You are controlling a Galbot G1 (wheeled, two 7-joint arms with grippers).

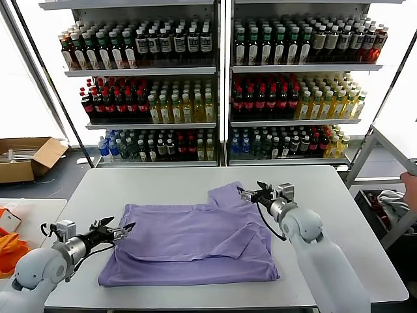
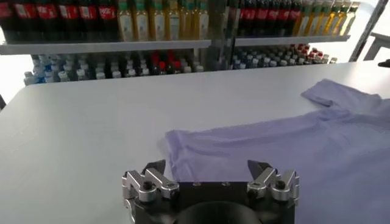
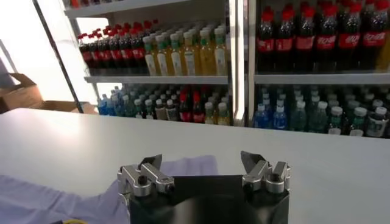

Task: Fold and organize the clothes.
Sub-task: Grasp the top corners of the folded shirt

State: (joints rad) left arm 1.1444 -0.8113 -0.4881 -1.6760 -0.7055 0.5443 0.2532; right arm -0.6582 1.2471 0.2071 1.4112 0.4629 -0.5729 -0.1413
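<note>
- The left tool (image 1: 124, 229) hangs just off the left edge of the lavender T-shirt (image 1: 195, 241), jaws spread wide and gripping nothing; in its own wrist view the fabric edge (image 2: 173, 146) lies between and just beyond the fingertips (image 2: 155, 167).
- The right tool (image 1: 251, 193) sits at the far-right sleeve (image 1: 228, 192), likewise released, with only a small flap of purple (image 3: 192, 164) showing ahead of it.
- The shirt lies on the white bench (image 1: 156, 179), spread roughly flat. Its right part looks doubled over in a loose layer, and one sleeve pokes towards the back edge.
- By my reckoning a fold has been laid down and let go, and the work is partway done: the cloth is still wide, not a tidy packet.
- The next move calls for each tool to pinch a fresh edge cleanly, taking one layer without dragging the thin fabric.
- Behind stand shelves of bottles (image 1: 150, 98).
</note>
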